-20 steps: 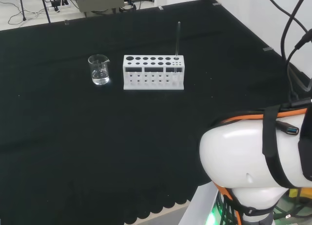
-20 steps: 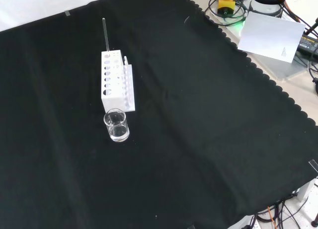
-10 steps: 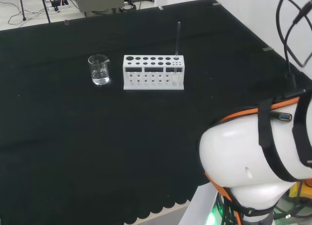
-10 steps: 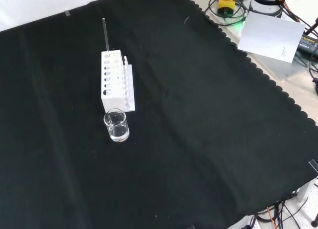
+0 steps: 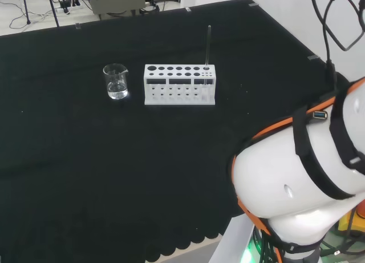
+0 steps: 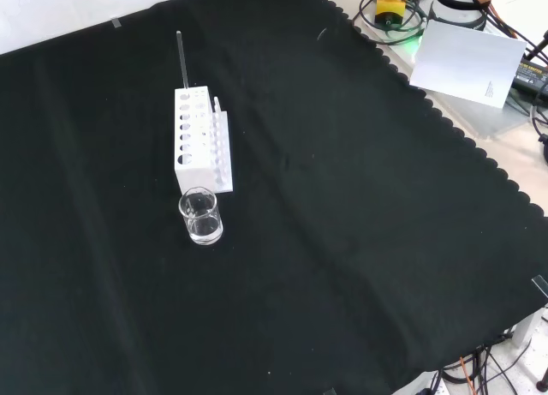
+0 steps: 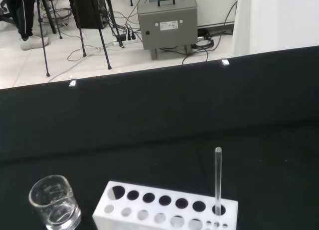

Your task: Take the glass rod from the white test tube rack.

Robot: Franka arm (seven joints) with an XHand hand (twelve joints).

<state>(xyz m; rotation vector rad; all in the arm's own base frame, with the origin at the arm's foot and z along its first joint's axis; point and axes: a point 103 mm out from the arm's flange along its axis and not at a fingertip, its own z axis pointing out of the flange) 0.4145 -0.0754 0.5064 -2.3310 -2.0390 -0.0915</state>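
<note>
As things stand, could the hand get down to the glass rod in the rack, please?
Probably yes: the glass rod stands upright in an end hole of the white rack, its top free, and the beaker stands apart beyond the rack's other end.

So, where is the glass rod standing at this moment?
The glass rod stands upright in the end hole of the white test tube rack, at the rack's right end in the head view, the end away from the glass beaker.

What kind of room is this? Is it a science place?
Probably a robotics lab set up for chemistry practice. A white test tube rack holding a glass rod stands beside a small glass beaker on black cloth, with cables and tripod legs behind.
</note>
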